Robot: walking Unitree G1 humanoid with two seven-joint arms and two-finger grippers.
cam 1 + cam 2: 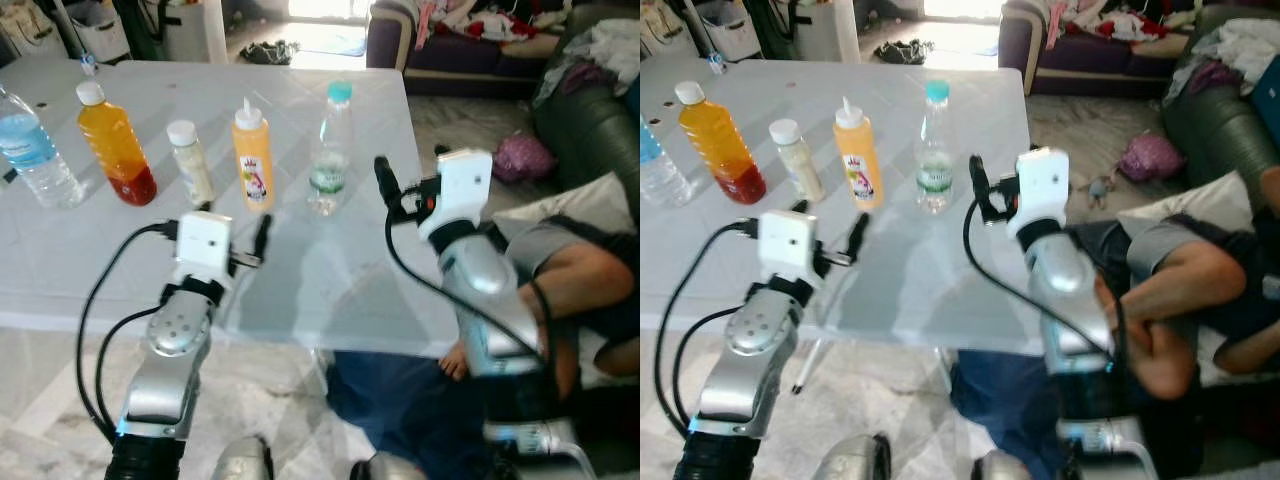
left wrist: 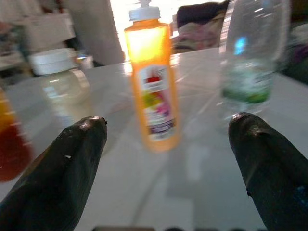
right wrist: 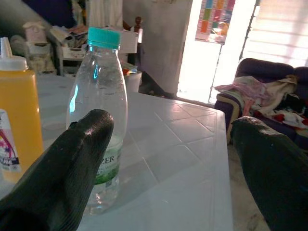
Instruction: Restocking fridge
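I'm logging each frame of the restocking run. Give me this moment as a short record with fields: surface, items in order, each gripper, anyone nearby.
surface: white table
items, robot's left to right: water bottle; orange juice bottle; small white-capped bottle; yellow squeeze bottle; teal-capped bottle
left gripper: jaws open, facing the squeeze bottle, holding nothing
right gripper: jaws open, beside the teal-capped bottle, not gripping it
nearby: a person at the robot's right
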